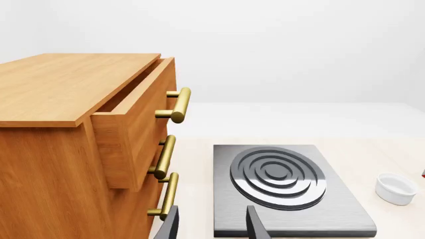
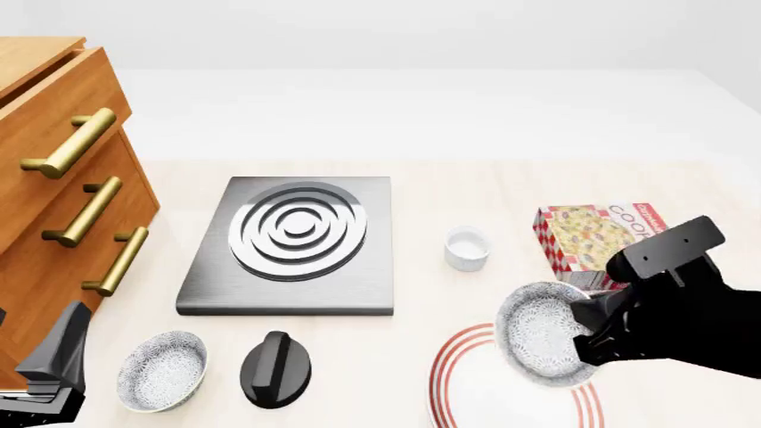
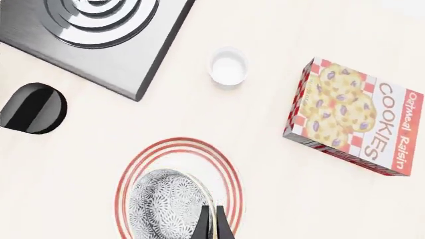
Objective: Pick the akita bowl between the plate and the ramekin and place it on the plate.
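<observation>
the akita bowl (image 2: 544, 333) is held tilted above the plate (image 2: 458, 374), its rim pinched by the right claw (image 3: 214, 221), whose fingers are closed almost together on it. from the right wrist view the bowl is seen directly over the plate's inner rings, so only a lowering appears to be needed. the ramekin (image 2: 466, 248) is set further back on the bench (image 2: 476, 183). the left claw (image 1: 212, 226) is parked well apart beside the drawers (image 1: 73, 149), partly open and empty. a second speckled bowl (image 2: 162, 370) lies near it.
</observation>
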Action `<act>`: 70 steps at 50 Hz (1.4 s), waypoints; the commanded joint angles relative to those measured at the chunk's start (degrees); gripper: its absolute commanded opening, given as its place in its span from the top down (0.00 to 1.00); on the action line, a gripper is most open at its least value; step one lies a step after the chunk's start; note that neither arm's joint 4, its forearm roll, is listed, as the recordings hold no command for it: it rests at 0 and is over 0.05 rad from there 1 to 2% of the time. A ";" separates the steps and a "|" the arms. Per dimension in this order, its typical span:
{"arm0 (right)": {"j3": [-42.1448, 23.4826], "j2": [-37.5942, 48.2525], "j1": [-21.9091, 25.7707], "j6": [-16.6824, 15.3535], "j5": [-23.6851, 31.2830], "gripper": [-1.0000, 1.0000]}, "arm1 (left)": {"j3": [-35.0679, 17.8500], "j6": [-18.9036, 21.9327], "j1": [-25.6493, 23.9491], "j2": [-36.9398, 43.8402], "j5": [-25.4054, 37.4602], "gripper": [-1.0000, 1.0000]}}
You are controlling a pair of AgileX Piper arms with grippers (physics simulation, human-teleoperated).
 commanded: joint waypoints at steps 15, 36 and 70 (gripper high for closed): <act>9.80 10.08 4.36 -1.10 -12.15 1.00 | 0.00 -0.01 -0.01 0.00 0.00 0.00; 8.65 21.24 6.94 3.66 -19.70 1.00 | 0.00 -0.01 0.00 0.00 0.00 0.00; 8.73 14.21 1.33 -1.36 -15.13 0.00 | 0.00 -0.02 0.01 0.00 0.00 0.00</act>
